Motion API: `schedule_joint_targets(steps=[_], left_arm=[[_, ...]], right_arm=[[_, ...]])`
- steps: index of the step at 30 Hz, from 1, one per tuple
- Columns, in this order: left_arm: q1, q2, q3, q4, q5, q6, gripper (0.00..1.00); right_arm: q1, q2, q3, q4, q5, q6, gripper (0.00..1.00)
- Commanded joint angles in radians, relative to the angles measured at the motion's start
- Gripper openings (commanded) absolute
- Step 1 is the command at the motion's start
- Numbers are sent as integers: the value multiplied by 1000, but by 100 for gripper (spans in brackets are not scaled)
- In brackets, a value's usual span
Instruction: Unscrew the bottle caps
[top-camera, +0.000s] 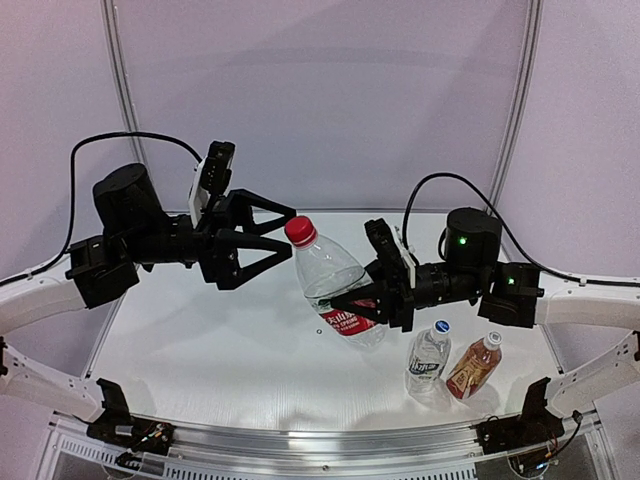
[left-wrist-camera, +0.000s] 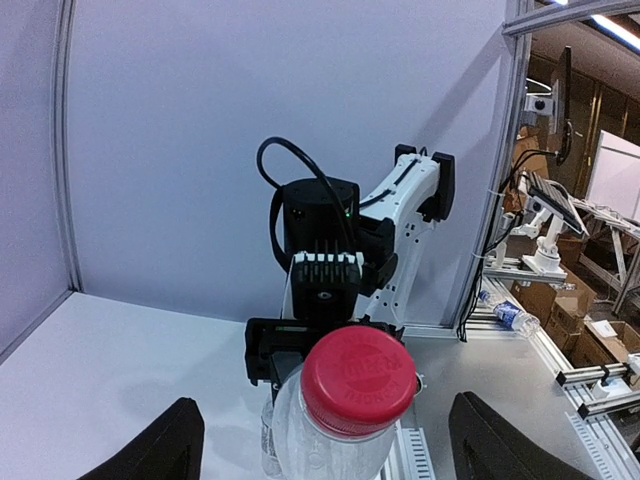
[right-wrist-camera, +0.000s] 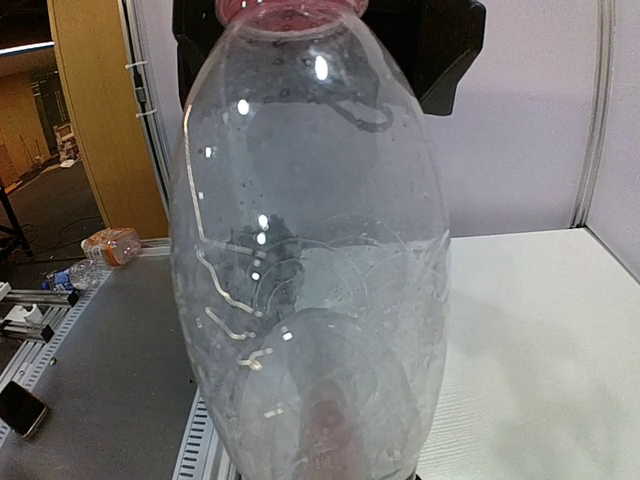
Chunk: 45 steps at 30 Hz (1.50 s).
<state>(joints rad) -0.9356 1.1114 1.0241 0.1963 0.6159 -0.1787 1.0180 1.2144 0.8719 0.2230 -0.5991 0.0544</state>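
My right gripper (top-camera: 362, 305) is shut on the lower body of the clear bottle with a red label (top-camera: 335, 280) and holds it tilted above the table, neck toward the left arm. Its red cap (top-camera: 299, 231) is on the neck. My left gripper (top-camera: 290, 231) is open, level with the cap, its fingers not touching it. In the left wrist view the red cap (left-wrist-camera: 358, 380) sits between the wide-apart fingers (left-wrist-camera: 165, 445). The bottle (right-wrist-camera: 310, 250) fills the right wrist view and hides my right fingers. The green-blue label bottle (top-camera: 428, 358) and amber bottle (top-camera: 473, 368) stand capped near the front right.
The white table (top-camera: 200, 340) ends at an aluminium rail (top-camera: 330, 440) along the near edge. White walls and frame posts (top-camera: 515, 110) close in the back and sides. The two small bottles stand just below my right arm.
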Motion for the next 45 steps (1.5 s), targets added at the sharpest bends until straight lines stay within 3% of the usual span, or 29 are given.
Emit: schedule_joint_targets(steps=[1, 16, 19, 24, 30, 38, 45], left_arm=[[-9, -19, 4, 16, 5, 6, 81], [-24, 21, 30, -7, -26, 31, 68], [-28, 25, 30, 3, -35, 28, 58], [-30, 28, 27, -1, -60, 27, 31], [-37, 36, 4, 12, -128, 10, 18], [-67, 74, -14, 52, -352, -144, 18], [-144, 158, 44, -42, -737, -316, 21]], right_arm=[[-5, 32, 5, -3, -29, 23, 14], [-6, 53, 25, -2, -43, 43, 14], [-6, 59, 28, -3, -38, 46, 14], [-5, 63, 30, -2, -22, 51, 14], [-6, 65, 34, 6, 51, 69, 14], [-5, 79, 66, -24, 335, 118, 15], [-5, 87, 79, -6, 551, 168, 13]])
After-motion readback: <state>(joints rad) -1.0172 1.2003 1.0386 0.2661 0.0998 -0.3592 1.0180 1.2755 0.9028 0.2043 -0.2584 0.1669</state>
